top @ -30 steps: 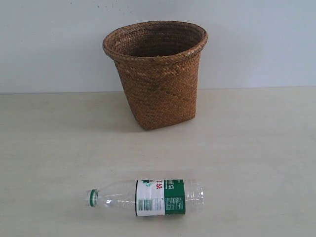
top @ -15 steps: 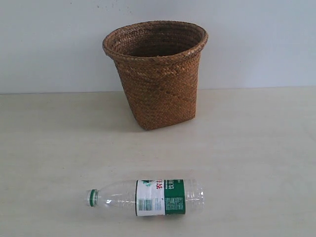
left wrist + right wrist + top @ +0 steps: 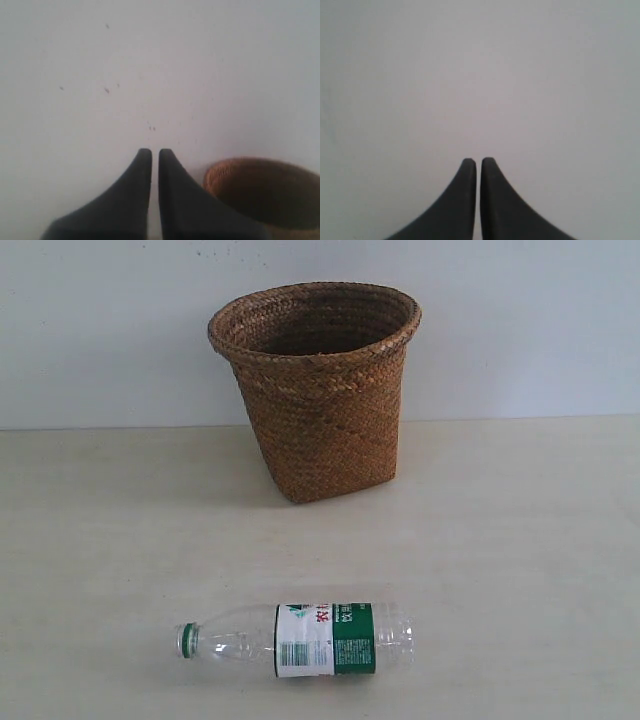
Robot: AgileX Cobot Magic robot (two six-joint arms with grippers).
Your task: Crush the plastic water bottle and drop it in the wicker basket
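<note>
The plastic water bottle point(image 3: 300, 640) lies on its side near the table's front edge, green cap ring pointing left, label facing up. Behind it the wicker basket point(image 3: 318, 390) stands upright against the wall, mouth open upward. Neither arm shows in the exterior view. In the left wrist view my left gripper point(image 3: 155, 152) is shut with nothing between its dark fingers, facing the pale wall, with the wicker basket's rim point(image 3: 250, 172) beside it. My right gripper point(image 3: 478, 161) is likewise shut and holds nothing, facing bare wall.
A pale wooden table point(image 3: 520, 540) carries both objects. A plain light wall point(image 3: 100, 330) rises directly behind the basket.
</note>
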